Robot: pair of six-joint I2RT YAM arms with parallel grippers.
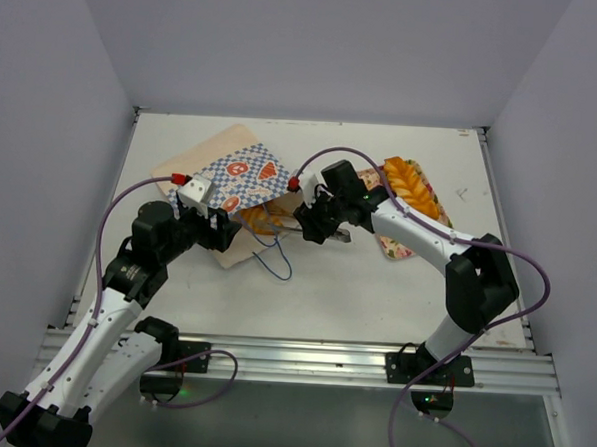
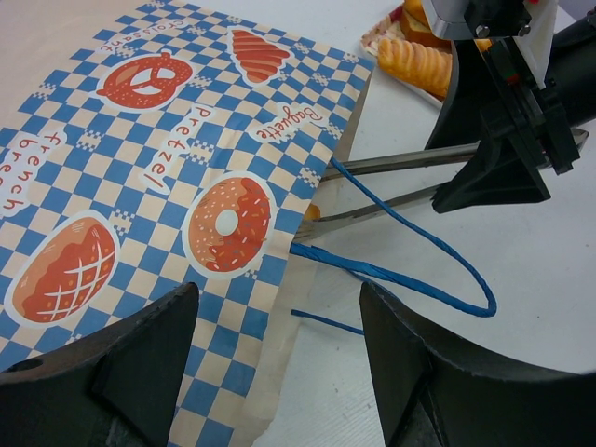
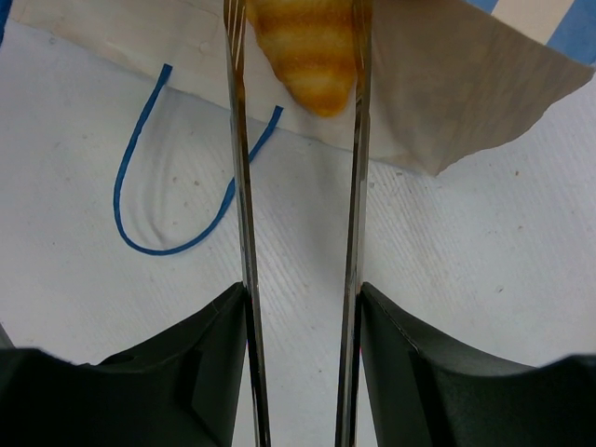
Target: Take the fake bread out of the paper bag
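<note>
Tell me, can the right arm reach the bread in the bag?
Likely yes: tongs in its gripper flank the tip of one bread at the mouth of the bag; nothing blocks them.

Setting: robotics lab, enclosed test cell. Evidence: white table [image 1: 375, 288] boxed in by plain grey walls [image 1: 318, 44]. Aluminium rail [image 1: 301, 362] along the near edge, with left arm [image 1: 102, 343] and right arm [image 1: 476, 283] bolted on. Purple cables [image 1: 103, 233] trailing loose. Props: toy bread [image 3: 312, 56], printed paper bag [image 2: 140, 186].

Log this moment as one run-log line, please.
left pincer open over paper bag | right pincer astride fake bread at bag mouth, grip unclear
</note>
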